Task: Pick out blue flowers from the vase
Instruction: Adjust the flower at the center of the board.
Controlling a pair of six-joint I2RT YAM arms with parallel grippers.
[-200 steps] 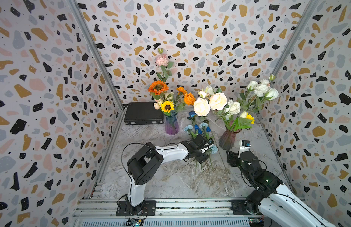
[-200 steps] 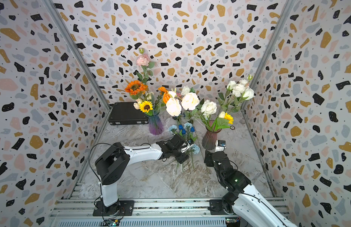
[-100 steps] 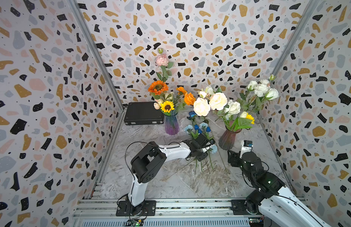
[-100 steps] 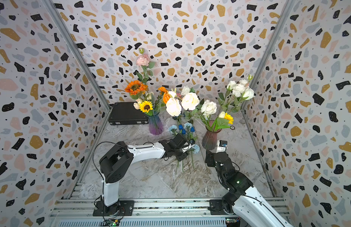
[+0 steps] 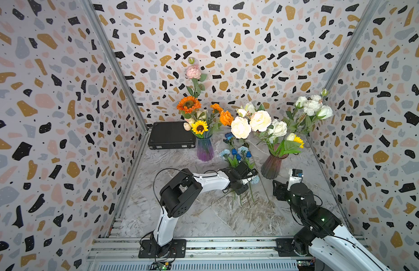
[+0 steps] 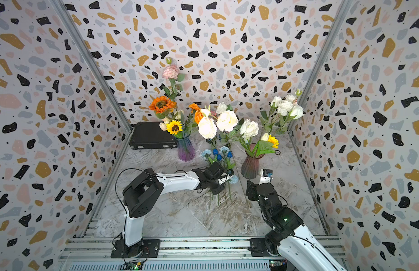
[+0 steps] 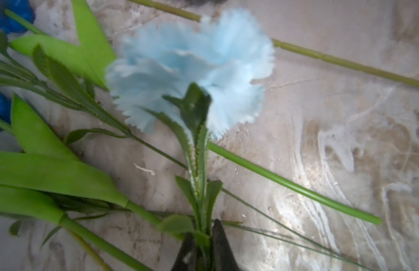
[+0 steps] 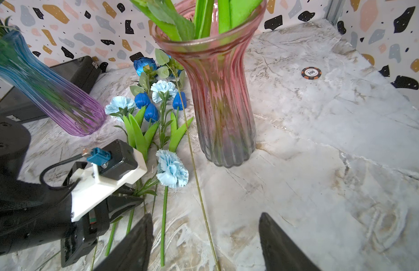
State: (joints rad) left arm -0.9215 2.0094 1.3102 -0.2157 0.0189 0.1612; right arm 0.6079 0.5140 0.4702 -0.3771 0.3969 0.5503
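A pale blue carnation (image 7: pixel 189 77) lies just beside the pink vase (image 8: pixel 221 105). It is at the near edge of a loose pile of blue flowers (image 8: pixel 142 99) spread on the marble worktop (image 8: pixel 321 140), between that vase and a purple vase (image 8: pixel 51 93). The left jaws are pinched together on the carnation's thin, leafy stem (image 7: pixel 200 185), a little below the frilly head, which points away from them. It is not possible to tell whether the flower rests on the worktop or hangs just clear of it. The right jaws stand wide apart and empty, near the foot of the pink vase and apart from the carnation. The flower looks artificial and is probably very light, with a bendy stem and a soft fabric head. The stem is therefore the place to hold. A grip near the head should limit drooping, though neighbouring stems and leaves may snag.
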